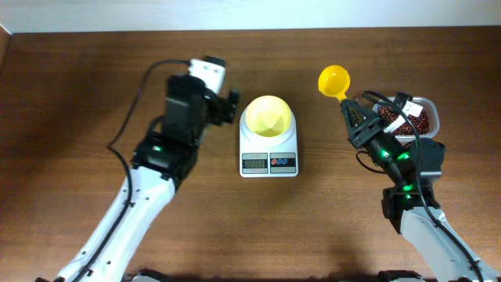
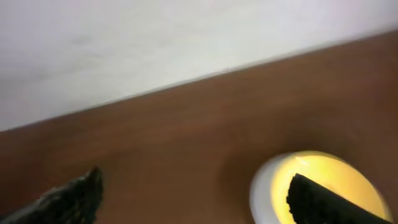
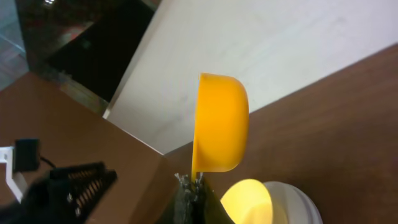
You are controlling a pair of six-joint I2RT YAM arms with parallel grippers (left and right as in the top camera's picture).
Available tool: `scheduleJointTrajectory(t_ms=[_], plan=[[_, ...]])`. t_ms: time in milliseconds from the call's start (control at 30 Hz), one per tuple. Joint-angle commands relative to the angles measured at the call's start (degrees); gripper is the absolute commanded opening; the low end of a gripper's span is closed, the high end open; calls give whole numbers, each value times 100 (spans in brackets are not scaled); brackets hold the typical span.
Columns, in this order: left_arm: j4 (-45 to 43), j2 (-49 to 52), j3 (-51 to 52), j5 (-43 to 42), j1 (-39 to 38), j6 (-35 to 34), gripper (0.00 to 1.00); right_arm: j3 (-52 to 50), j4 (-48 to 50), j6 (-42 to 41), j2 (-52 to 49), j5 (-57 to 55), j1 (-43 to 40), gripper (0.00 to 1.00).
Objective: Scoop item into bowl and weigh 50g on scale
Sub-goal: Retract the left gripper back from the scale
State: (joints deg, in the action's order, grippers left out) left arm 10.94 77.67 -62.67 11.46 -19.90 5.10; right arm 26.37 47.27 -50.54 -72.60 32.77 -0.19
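Observation:
The pale yellow bowl [image 1: 268, 116] stands on the white scale [image 1: 268, 160] at the table's middle, and I see no beans in it. It also shows in the left wrist view [image 2: 339, 177] and the right wrist view [image 3: 247, 200]. My left gripper [image 1: 232, 106] is open just left of the bowl; in the left wrist view [image 2: 196, 199] one finger overlaps the bowl. My right gripper [image 1: 352, 116] is shut on the handle of a yellow scoop [image 1: 333, 80], held up right of the scale, its cup looking empty [image 3: 221, 121]. The red-brown beans [image 1: 412, 119] lie in a clear tub, partly hidden by the right arm.
The clear plastic tub [image 1: 432, 110] stands at the right, behind my right arm. The scale's display and buttons [image 1: 269, 163] face the front. The table's back edge meets a pale wall [image 2: 186, 37].

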Motion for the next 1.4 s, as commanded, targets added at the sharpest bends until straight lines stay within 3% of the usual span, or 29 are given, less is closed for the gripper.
scheduleJointTrajectory(t_ms=[0,200,467,800,1000,1100,1200,1367], plan=[[-393,-87,-7,103,544,13,99,107,-26,81,-11,-46,-31,4],[-236,-52,-4,103,1161,15,99,107,-326,83,-11,-52,-31,4],[118,-166,-7,-365,1368,22,99,107,-380,81,-15,-323,-24,4],[1991,-1797,-7,-2719,1368,1390,99,107,-382,81,-15,-304,-22,4],[2806,-2498,-7,-2094,1368,1381,99,107,-380,81,-15,-87,-22,4],[2855,-2557,-7,-2636,1368,1397,99,107,-380,81,-15,-90,-22,4],[3012,-2503,-7,-3265,1368,2256,99,107,-382,81,-15,-83,-22,4],[3163,-2479,-42,-3449,1368,2332,99,107,-382,81,-15,-24,-22,4]])
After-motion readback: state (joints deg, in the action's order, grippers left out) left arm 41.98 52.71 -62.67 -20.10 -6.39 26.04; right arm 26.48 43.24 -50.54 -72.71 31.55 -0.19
